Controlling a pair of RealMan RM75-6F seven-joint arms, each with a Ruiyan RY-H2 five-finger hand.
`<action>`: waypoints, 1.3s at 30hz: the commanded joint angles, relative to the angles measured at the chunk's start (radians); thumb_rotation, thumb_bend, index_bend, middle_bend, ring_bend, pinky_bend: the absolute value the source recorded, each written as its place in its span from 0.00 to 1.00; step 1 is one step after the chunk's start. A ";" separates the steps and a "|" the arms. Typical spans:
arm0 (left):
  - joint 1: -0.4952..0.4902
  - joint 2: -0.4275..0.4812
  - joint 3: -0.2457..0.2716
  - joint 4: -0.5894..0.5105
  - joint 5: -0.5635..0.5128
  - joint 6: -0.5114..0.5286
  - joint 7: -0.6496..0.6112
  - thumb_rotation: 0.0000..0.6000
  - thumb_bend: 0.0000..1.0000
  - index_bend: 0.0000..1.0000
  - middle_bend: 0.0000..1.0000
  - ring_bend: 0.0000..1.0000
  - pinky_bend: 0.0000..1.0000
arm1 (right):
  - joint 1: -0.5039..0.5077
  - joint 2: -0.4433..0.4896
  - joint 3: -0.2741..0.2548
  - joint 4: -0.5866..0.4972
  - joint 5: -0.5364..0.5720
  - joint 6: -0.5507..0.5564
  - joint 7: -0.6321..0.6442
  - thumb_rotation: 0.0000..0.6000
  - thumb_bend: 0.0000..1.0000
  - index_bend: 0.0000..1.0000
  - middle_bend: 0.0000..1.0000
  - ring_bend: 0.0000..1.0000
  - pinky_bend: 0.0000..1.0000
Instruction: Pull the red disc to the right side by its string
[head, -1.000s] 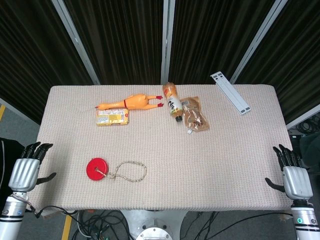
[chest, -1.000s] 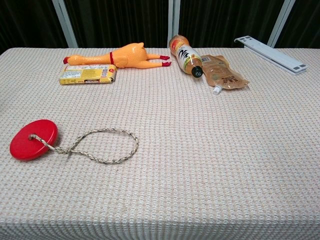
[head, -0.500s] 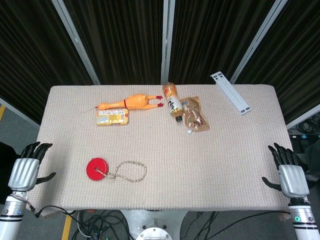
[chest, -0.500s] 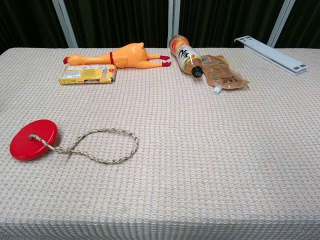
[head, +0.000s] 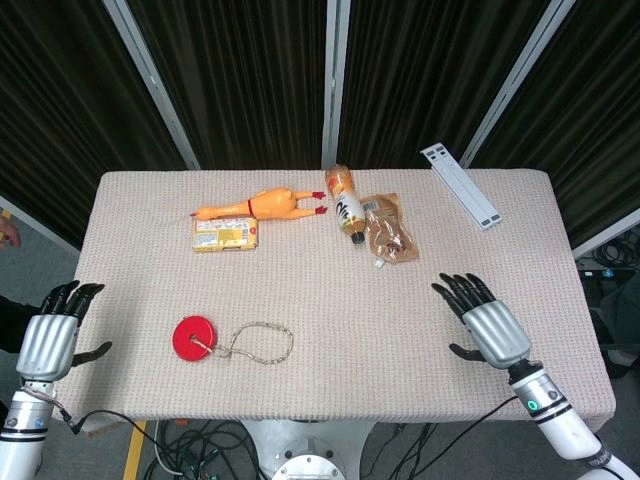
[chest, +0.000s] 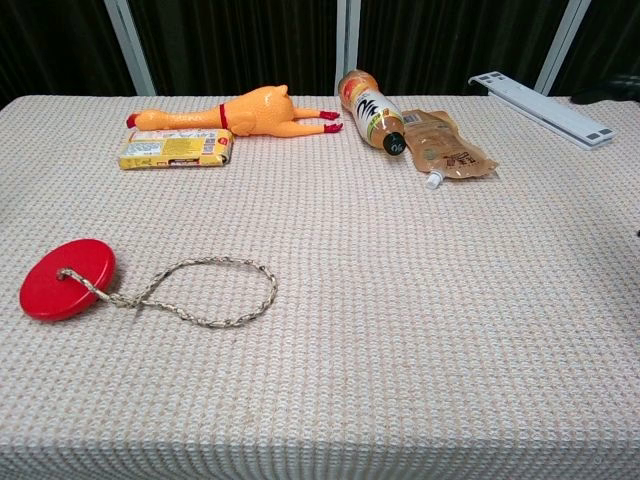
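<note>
The red disc lies flat on the left front of the table. Its braided string forms a loop stretching to the right of it. My right hand hovers over the right part of the table with its fingers spread, holding nothing, well right of the string. My left hand hangs off the table's left edge, fingers apart and empty. Neither hand shows clearly in the chest view.
At the back lie a rubber chicken, a yellow packet, an orange bottle and a brown pouch. A white strip rests at the back right corner.
My right hand has moved from beyond the table's right edge inward and to the left, over the table. The disc, the string and the left hand have stayed put.
</note>
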 joint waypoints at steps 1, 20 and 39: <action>0.004 -0.002 -0.001 0.005 -0.010 -0.002 0.003 1.00 0.02 0.17 0.17 0.10 0.14 | 0.104 -0.004 0.021 -0.083 -0.014 -0.125 -0.071 1.00 0.08 0.00 0.00 0.00 0.00; 0.025 0.002 -0.008 0.036 -0.044 0.003 -0.023 1.00 0.02 0.17 0.17 0.10 0.14 | 0.476 -0.254 0.121 -0.009 0.223 -0.543 -0.126 1.00 0.20 0.00 0.00 0.00 0.00; 0.036 0.013 -0.014 0.049 -0.052 0.011 -0.046 1.00 0.02 0.17 0.17 0.10 0.14 | 0.610 -0.383 0.059 0.076 0.310 -0.622 -0.161 1.00 0.23 0.00 0.04 0.00 0.00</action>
